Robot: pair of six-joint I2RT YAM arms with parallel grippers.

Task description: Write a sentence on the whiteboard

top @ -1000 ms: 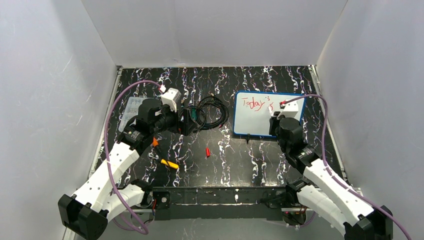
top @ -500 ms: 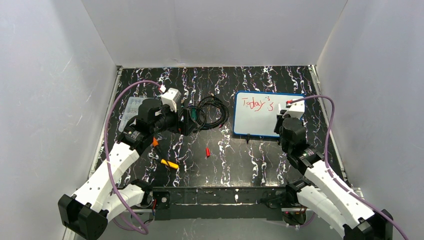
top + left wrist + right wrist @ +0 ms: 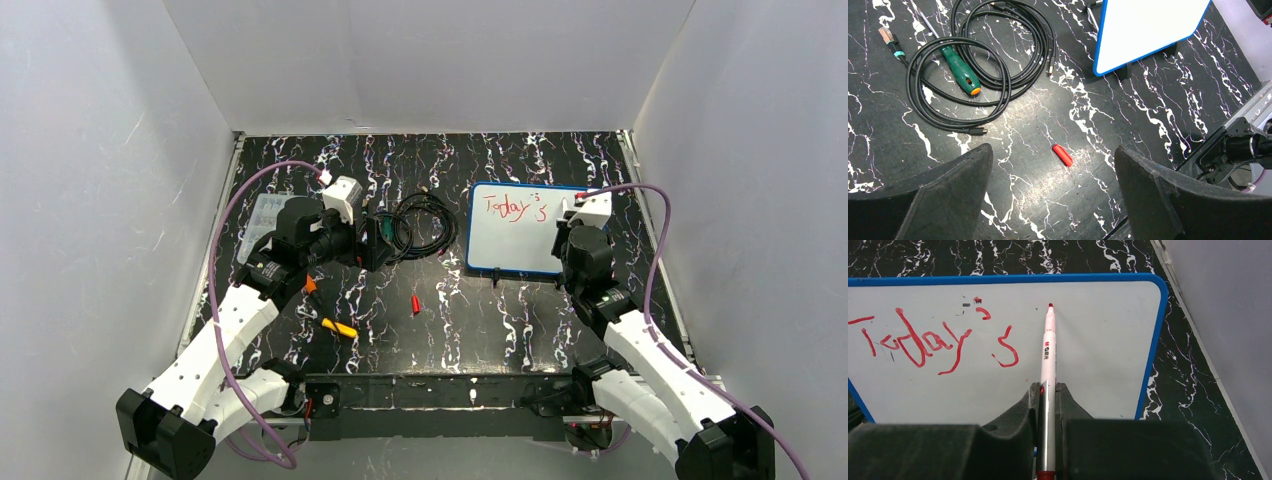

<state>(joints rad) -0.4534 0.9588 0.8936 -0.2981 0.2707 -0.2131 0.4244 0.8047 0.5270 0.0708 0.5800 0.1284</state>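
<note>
The whiteboard with a blue frame stands at the back right. The sentence on it is red lettering, "Today's", near the top of the board. My right gripper is shut on a white red-tipped marker, which points at bare board right of the "s". I cannot tell whether the tip touches. From above, the right gripper hangs over the board's right part. My left gripper is open above the table, with a red cap lying below it.
A black cable coil with a green screwdriver lies left of the board. A clear plastic box sits at the far left. A yellow tool and the red cap lie nearer. White walls enclose three sides.
My right gripper has moved a little to the right across the board with the marker. The lettering looks the same. The left arm has not moved.
</note>
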